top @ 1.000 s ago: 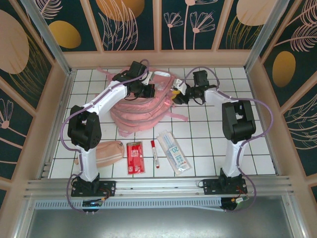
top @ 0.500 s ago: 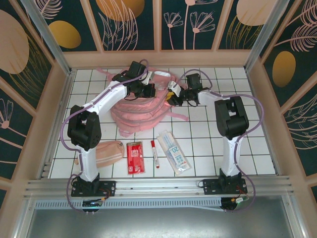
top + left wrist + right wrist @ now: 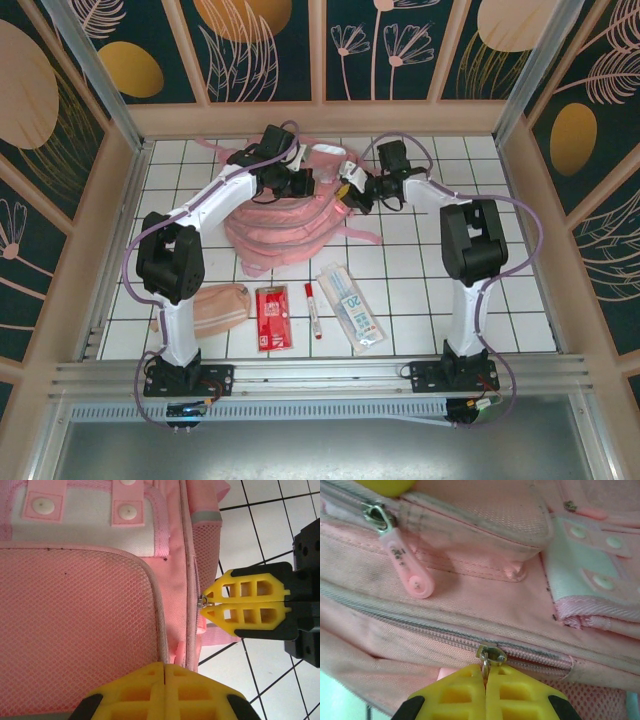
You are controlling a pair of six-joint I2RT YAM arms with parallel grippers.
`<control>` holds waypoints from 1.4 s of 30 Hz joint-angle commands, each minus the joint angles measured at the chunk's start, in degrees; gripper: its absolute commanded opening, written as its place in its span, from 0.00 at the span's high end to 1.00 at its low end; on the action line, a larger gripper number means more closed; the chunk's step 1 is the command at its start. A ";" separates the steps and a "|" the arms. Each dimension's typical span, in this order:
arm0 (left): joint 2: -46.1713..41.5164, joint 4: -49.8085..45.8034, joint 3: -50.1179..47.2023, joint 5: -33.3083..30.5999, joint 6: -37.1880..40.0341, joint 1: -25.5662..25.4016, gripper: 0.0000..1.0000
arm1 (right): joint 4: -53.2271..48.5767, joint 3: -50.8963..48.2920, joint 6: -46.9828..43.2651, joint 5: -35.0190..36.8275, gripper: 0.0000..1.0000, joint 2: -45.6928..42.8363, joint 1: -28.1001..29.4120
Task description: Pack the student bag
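1. Pink fabric bag (image 3: 290, 225) lies flat on the white tiled table (image 3: 430, 300), in the upper middle of the overhead frame, with straps trailing out to its sides.
2. Left wrist view: the bag's mesh pocket (image 3: 75, 630) takes the left and centre. A pale panel with two snap tabs (image 3: 127, 512) sits above it, at the top edge.
3. Right wrist view: a grey zip line crosses the bag's side in the lower half of the frame. Its metal zip pull (image 3: 490, 656) is at lower centre. A second zip at upper left carries a pink tab (image 3: 407, 565), lying loose on the fabric.
4. Right gripper (image 3: 485, 680), yellow fingers, is pinched closed on the zip pull. From the left wrist view it (image 3: 206, 601) comes in from the right edge, tips at the seam.
5. Left gripper (image 3: 164, 672): fingers pressed flush together, tips at the mesh pocket's edge. Cannot tell whether any fabric is caught.
6. Overhead, both grippers (image 3: 298, 183) (image 3: 347, 190) sit over the bag's far end, near each other but apart.
7. Lower middle of the overhead frame, left to right in a row: peach pouch (image 3: 222, 305), red packet (image 3: 271, 318), pen (image 3: 313, 308), clear packet (image 3: 352, 308).
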 commanded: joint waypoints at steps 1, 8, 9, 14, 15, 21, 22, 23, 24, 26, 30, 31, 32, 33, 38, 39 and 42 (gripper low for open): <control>-0.71 5.77 0.37 0.18 -2.27 0.15 1.00 | -19.71 6.34 -7.68 -2.44 1.00 -0.87 0.72; -0.56 8.90 -1.42 1.34 -5.08 0.22 1.00 | -29.11 8.25 -2.99 -3.05 1.00 0.55 5.03; -0.53 9.53 -1.80 1.57 -5.64 0.24 1.00 | -26.80 6.57 0.32 -4.33 1.00 -0.10 6.17; -0.36 14.03 -4.47 3.71 -9.43 0.24 1.00 | -4.15 -6.55 21.15 -10.38 1.00 -5.01 12.27; -0.15 14.38 -4.57 3.95 -9.87 0.25 1.00 | 3.86 -10.49 27.14 -10.67 0.96 -6.61 14.31; 0.50 15.32 -4.41 4.44 -9.60 0.24 1.00 | 53.95 -28.95 59.47 -8.10 0.85 -11.45 20.34; 0.66 15.36 -4.26 4.57 -9.55 0.24 1.00 | 62.06 -31.56 62.76 -8.52 0.81 -11.70 20.84; 0.83 15.51 -4.14 4.76 -9.51 0.24 1.00 | 67.99 -33.62 64.19 -8.84 0.80 -12.04 20.88; 0.95 15.64 -4.04 4.96 -9.41 0.37 1.00 | 72.17 -35.62 63.36 -9.25 0.79 -12.73 20.74; 1.14 15.92 -4.25 5.05 -9.33 0.66 1.00 | 71.10 -37.96 57.13 -9.81 0.76 -15.20 19.95; 0.29 14.45 -4.35 7.27 -8.60 2.12 1.00 | 41.57 -35.89 28.21 -6.16 0.70 -22.67 18.08; -0.55 13.21 -4.38 6.70 -8.17 2.47 1.00 | 31.07 -33.27 18.81 -3.61 0.69 -23.64 17.97; -1.57 11.81 -4.67 5.38 -7.71 2.65 1.00 | 23.86 -31.21 12.10 -0.81 0.69 -23.97 17.83; -2.94 9.87 -5.08 3.56 -7.35 2.79 0.94 | 17.92 -29.51 6.23 2.36 0.69 -24.02 17.45; -10.34 -0.46 -11.48 2.05 -6.59 2.79 0.58 | 13.16 -26.43 -6.89 10.47 0.65 -22.23 16.64; -12.04 -2.35 -13.74 1.61 -7.63 2.79 0.55 | 15.12 -26.41 -7.89 10.95 0.60 -21.78 16.96; -17.61 -5.33 -21.02 2.84 -12.15 2.55 0.53 | 20.36 -25.80 -9.09 12.98 0.57 -19.34 18.28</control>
